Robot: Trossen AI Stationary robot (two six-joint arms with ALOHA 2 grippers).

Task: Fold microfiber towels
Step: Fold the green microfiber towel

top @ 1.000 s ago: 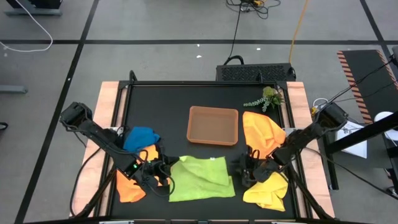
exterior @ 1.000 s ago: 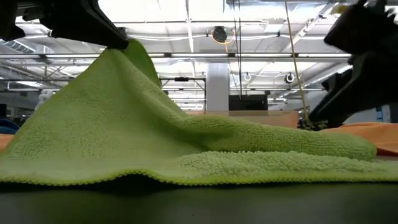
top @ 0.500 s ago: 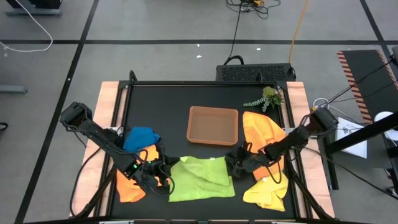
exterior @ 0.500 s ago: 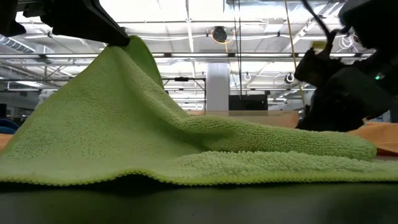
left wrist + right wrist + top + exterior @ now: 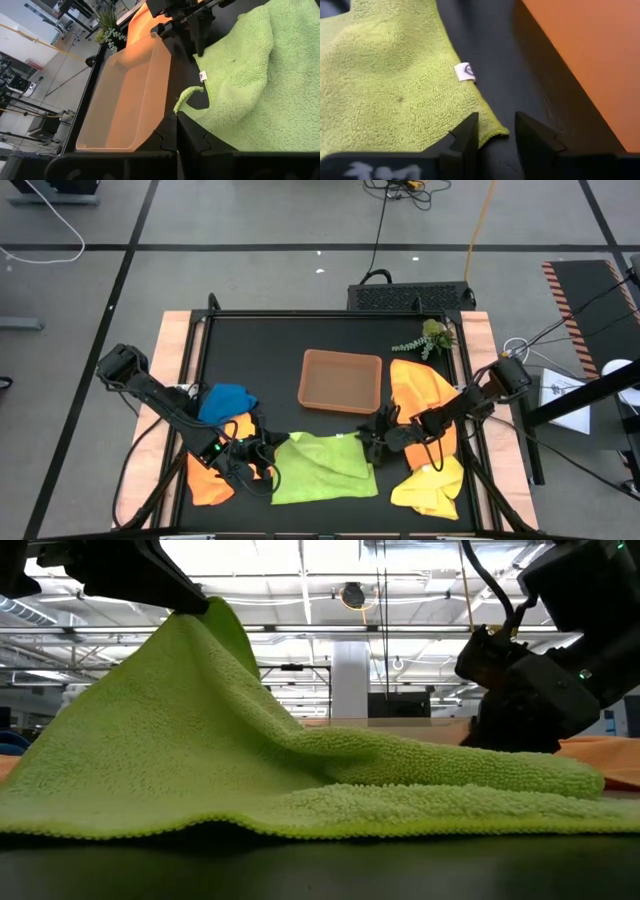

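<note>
Low view puts the lime green towel [image 5: 300,780] nearest, draped across the black table [image 5: 320,870] with one corner lifted high by the left gripper [image 5: 262,452], whose fingers are pressed together on that corner. Farther back, the right gripper [image 5: 496,131] sits at the towel's far corner beside the brown tray [image 5: 342,381], fingers spread, straddling the hem and not yet pinching. To do this well, I judge it should close squarely on the corner before lifting.
</note>
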